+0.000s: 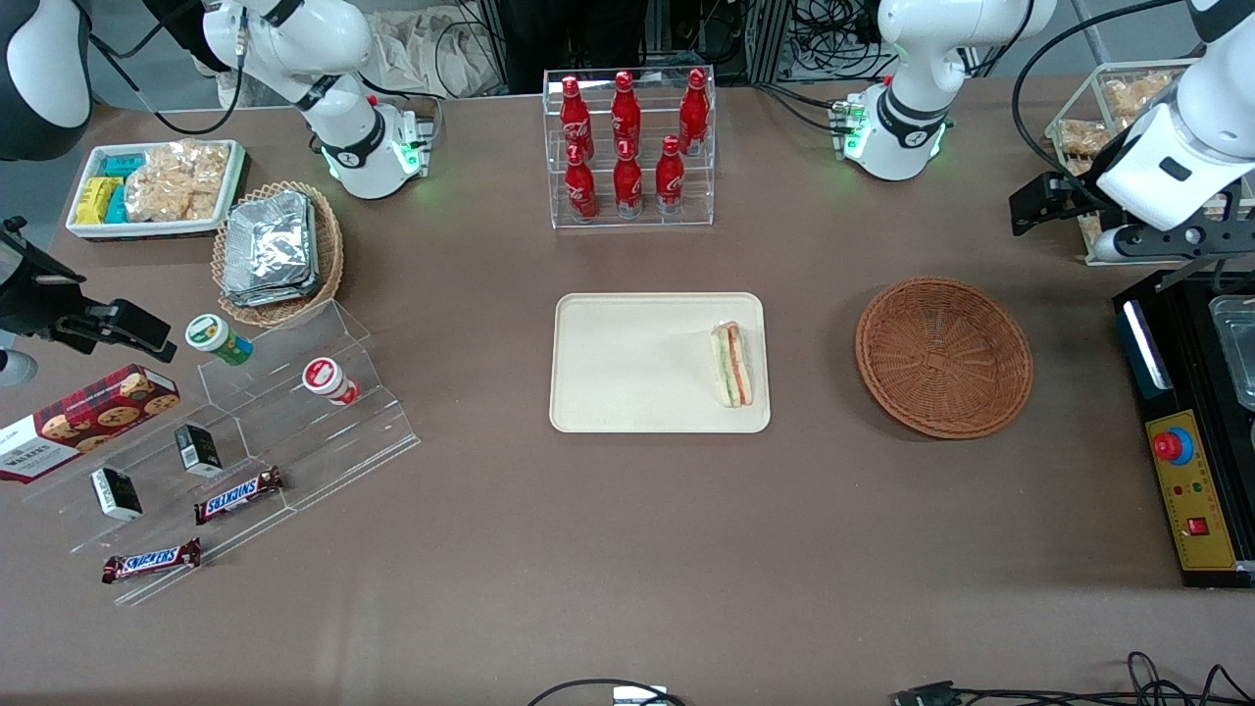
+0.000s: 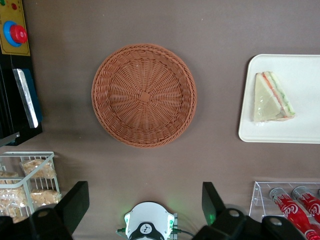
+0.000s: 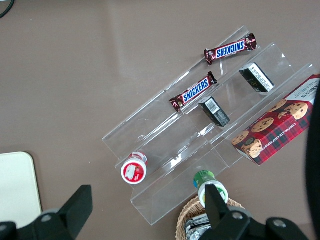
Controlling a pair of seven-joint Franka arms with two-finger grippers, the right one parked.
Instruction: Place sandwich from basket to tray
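Sandwich (image 1: 732, 365) stands on edge on the cream tray (image 1: 627, 392), by the rim nearest the wicker basket (image 1: 944, 356), which holds nothing. My gripper (image 2: 145, 205) hangs spread wide and holding nothing, high above the table near my own base, well apart from both. I judge the placing done; what remains for me is only to keep clear and park.
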